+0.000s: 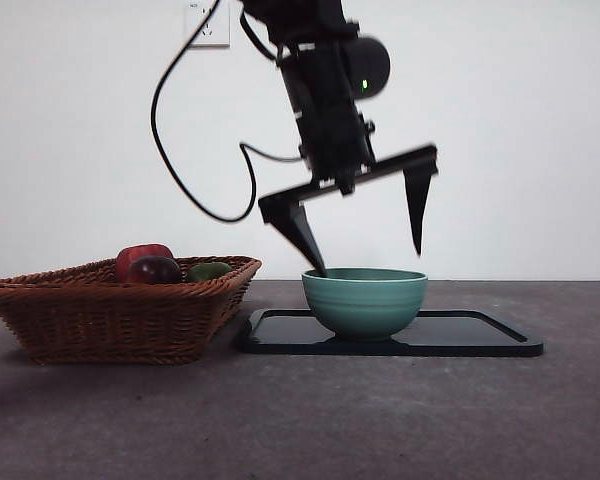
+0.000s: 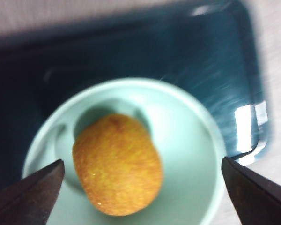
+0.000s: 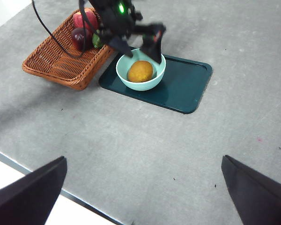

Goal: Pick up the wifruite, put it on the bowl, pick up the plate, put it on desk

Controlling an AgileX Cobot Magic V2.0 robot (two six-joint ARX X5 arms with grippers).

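My left gripper [image 1: 365,240] hangs in the middle of the front view, just over the bowl [image 1: 364,298]. Its two jaws are spread wide and hold nothing. One jaw tip dips to the bowl's rim at the left, and the other jaw tip hangs over the right side.

The wifruite [image 2: 117,164] lies inside the bowl, low in the middle of my left wrist picture. It is round and orange, and my jaws do not touch it.

The bowl stands on the black tray [image 1: 475,338], right of the middle in the front view. The tray lies flat on the desk [image 1: 300,420].

At the left is a brown basket [image 1: 120,310] with dark red fruits [image 1: 145,263] in it, just beside the tray.

My right gripper [image 3: 143,192] waits well apart from the bowl, its jaws spread wide and holding nothing.
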